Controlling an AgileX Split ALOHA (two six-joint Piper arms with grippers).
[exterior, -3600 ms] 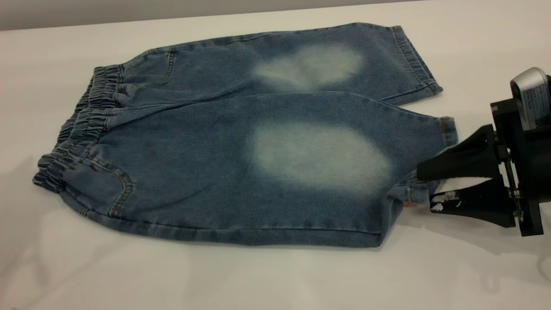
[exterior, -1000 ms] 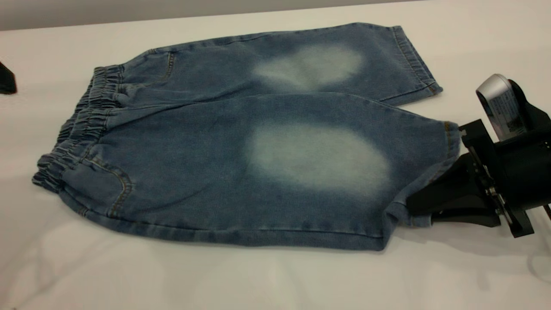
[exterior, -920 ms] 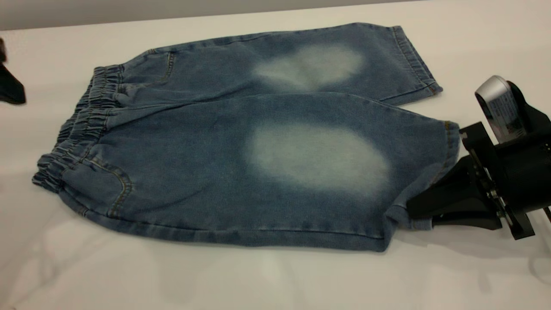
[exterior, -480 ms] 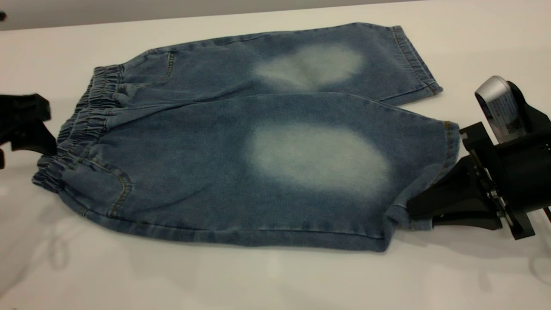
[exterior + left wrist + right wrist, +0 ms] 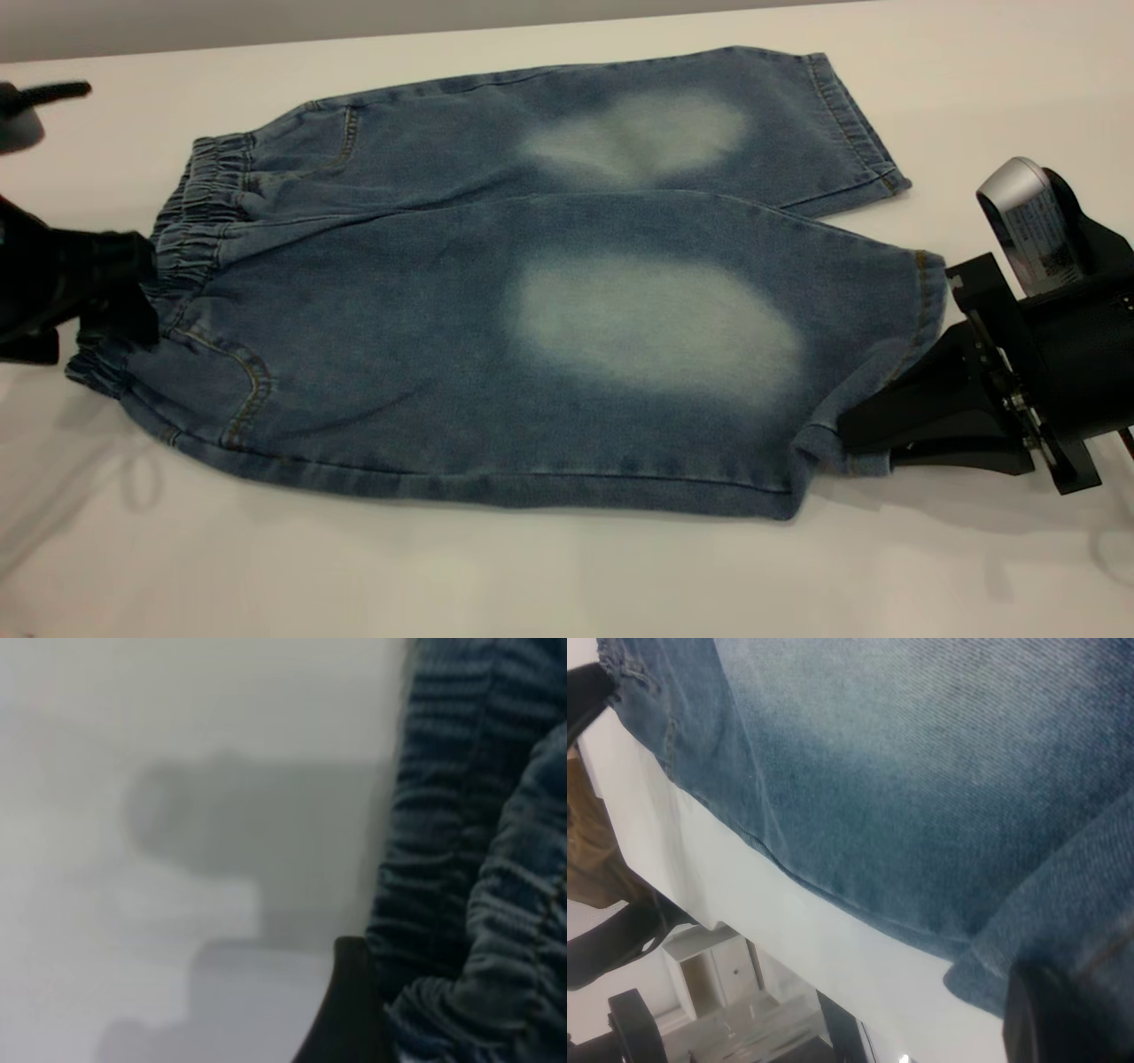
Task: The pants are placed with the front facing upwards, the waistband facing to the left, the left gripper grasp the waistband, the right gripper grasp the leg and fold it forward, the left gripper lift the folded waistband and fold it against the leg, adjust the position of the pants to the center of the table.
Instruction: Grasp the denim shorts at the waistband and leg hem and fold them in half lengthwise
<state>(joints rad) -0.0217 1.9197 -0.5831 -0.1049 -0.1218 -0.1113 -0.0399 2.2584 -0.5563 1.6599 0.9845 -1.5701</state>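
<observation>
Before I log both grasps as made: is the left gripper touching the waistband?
Touching. The exterior view shows the left gripper overlapping the waistband at its near end; the left wrist view shows a finger against the gathered denim.

The left gripper is cut off by the exterior view's left edge and blurred, so how its fingers stand cannot be told; it hides part of the waistband; in the left wrist view only one dark fingertip shows beside blurred gathers; the right gripper has its fingertips hidden in the hem of the leg; its arm runs off the right edge.
</observation>
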